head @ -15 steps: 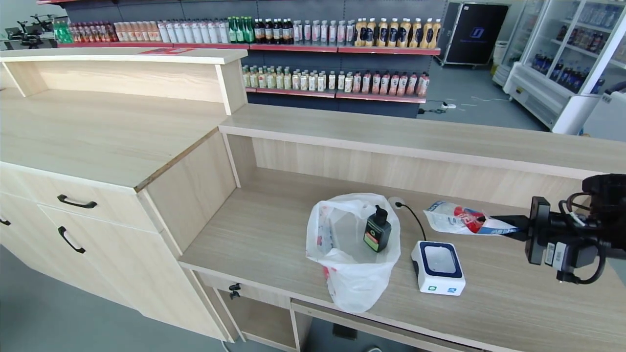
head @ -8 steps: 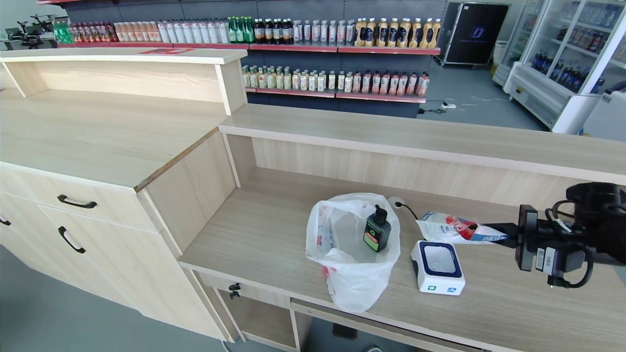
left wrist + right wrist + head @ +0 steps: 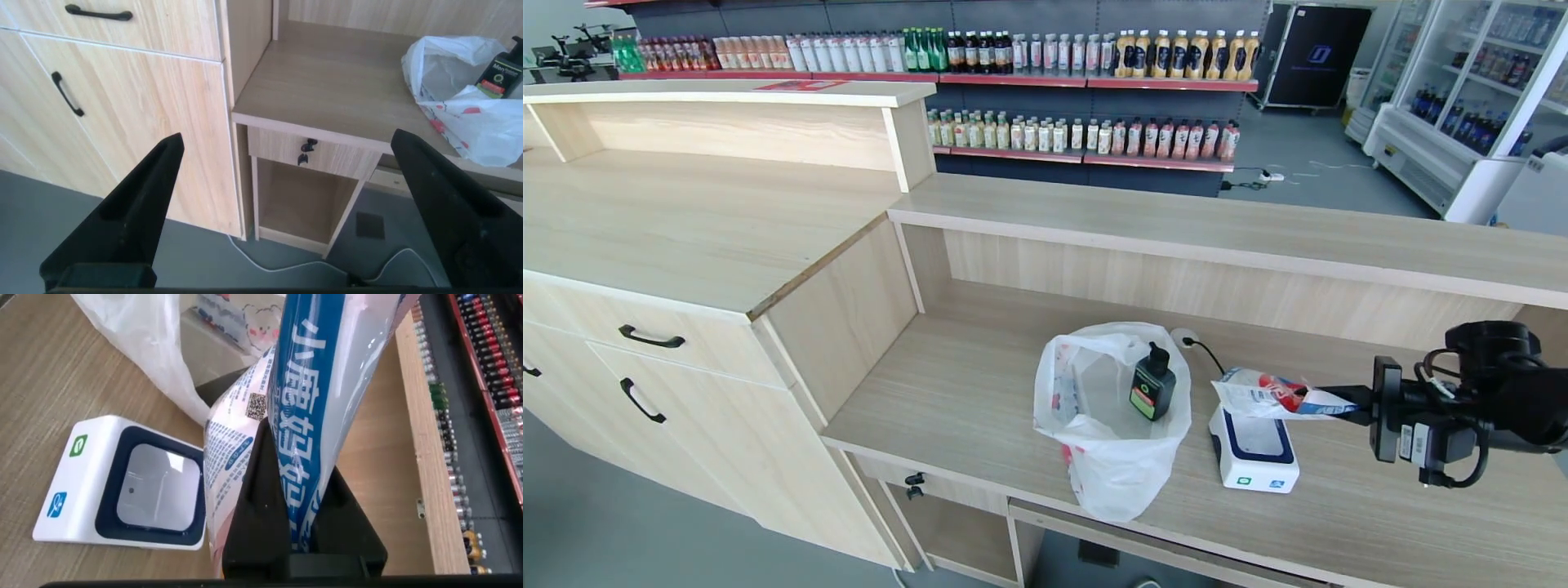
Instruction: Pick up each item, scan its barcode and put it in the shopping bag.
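Note:
My right gripper point(image 3: 1343, 398) is shut on one end of a flat white, red and blue packet of dental floss picks, held out in the air just above the far part of the white barcode scanner point(image 3: 1254, 457). In the right wrist view the floss packet point(image 3: 315, 416) is right of the scanner point(image 3: 131, 490), printed side toward the camera. A white plastic shopping bag point(image 3: 1111, 416) stands open left of the scanner, with a dark pump bottle point(image 3: 1152, 384) upright in it. My left gripper point(image 3: 286, 220) is open, higher than the counter top, facing the cabinet front.
The scanner's cable point(image 3: 1213, 363) runs back to the counter's rear wall point(image 3: 1217, 286). A raised shelf point(image 3: 1225, 224) tops that wall. A higher cabinet point(image 3: 686, 237) with drawers stands to the left. Bare counter point(image 3: 1380, 523) lies in front and right of the scanner.
My right gripper has lowered the floss packet to just above the scanner's far edge.

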Robot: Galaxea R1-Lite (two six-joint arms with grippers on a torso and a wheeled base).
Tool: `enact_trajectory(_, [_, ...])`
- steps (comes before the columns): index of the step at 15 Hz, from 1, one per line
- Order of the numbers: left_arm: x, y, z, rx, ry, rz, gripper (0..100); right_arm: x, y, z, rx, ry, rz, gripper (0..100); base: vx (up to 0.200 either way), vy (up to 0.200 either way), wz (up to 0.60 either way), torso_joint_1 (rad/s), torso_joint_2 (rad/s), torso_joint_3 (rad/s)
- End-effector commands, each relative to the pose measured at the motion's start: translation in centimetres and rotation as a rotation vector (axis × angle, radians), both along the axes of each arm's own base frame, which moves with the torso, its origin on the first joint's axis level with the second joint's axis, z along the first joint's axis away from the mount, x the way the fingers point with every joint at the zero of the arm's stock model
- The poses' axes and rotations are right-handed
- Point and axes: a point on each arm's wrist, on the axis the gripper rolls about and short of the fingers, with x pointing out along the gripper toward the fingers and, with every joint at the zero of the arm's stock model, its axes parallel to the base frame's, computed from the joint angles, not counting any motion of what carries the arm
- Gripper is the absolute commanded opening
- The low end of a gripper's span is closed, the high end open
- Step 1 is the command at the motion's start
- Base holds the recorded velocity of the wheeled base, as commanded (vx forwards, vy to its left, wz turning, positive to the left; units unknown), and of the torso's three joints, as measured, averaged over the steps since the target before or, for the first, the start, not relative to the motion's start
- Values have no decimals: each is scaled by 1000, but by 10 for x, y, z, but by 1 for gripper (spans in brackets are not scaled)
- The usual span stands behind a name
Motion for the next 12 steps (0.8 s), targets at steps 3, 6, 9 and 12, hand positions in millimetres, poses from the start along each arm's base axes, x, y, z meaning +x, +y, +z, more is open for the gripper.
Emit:
enact_trajectory(3, [0,0,0,0,0,0,100,8,3,-9,-1,7,16,0,0,0,0,0,0,0])
enact_trajectory(6, [0,0,0,0,0,0,100,12,7,-12,0,10,30,0,0,0,0,0,0,0])
enact_trajectory(9, [0,0,0,0,0,0,100,17,9,-16,0,13,41,0,0,0,0,0,0,0])
enact_trajectory(12, [0,0,0,0,0,0,100,23,8,-19,-2,11,42,0,0,0,0,0,0,0])
